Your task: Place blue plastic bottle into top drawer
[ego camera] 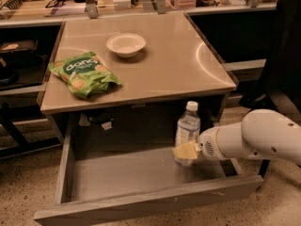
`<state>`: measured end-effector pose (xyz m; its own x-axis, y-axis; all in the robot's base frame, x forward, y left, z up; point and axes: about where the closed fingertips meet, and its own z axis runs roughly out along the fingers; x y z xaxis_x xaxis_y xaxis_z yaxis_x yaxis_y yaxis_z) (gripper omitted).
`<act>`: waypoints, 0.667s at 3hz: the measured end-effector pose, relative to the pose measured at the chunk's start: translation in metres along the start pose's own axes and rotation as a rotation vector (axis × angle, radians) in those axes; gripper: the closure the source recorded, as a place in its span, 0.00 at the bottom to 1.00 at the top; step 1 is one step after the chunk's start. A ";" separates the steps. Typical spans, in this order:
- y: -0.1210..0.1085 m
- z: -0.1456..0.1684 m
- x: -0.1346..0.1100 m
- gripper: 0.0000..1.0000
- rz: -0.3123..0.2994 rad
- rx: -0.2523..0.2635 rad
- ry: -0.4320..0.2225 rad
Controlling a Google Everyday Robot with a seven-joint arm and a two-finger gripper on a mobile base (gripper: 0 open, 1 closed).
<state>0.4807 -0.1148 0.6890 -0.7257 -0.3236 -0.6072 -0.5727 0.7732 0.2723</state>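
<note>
The blue plastic bottle (187, 128), clear with a white cap and a pale label, stands upright inside the open top drawer (141, 202), at the right side of its grey floor. My gripper (186, 151) reaches in from the right on a white arm (254, 140). Its yellowish fingers (184, 150) are closed around the bottle's lower part. I cannot tell whether the bottle's base rests on the drawer floor or hangs just above it.
On the tan table top (174, 65) above the drawer are a white bowl (125, 44) and a green chip bag (83, 73). The table's front edge overhangs the back of the drawer. Shelves with clutter stand behind, and a dark cabinet stands at the right.
</note>
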 end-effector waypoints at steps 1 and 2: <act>0.000 0.000 0.000 1.00 0.000 0.000 -0.001; -0.002 0.006 0.002 1.00 0.009 0.051 -0.013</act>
<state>0.4822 -0.1141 0.6828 -0.7257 -0.3093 -0.6146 -0.5455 0.8031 0.2399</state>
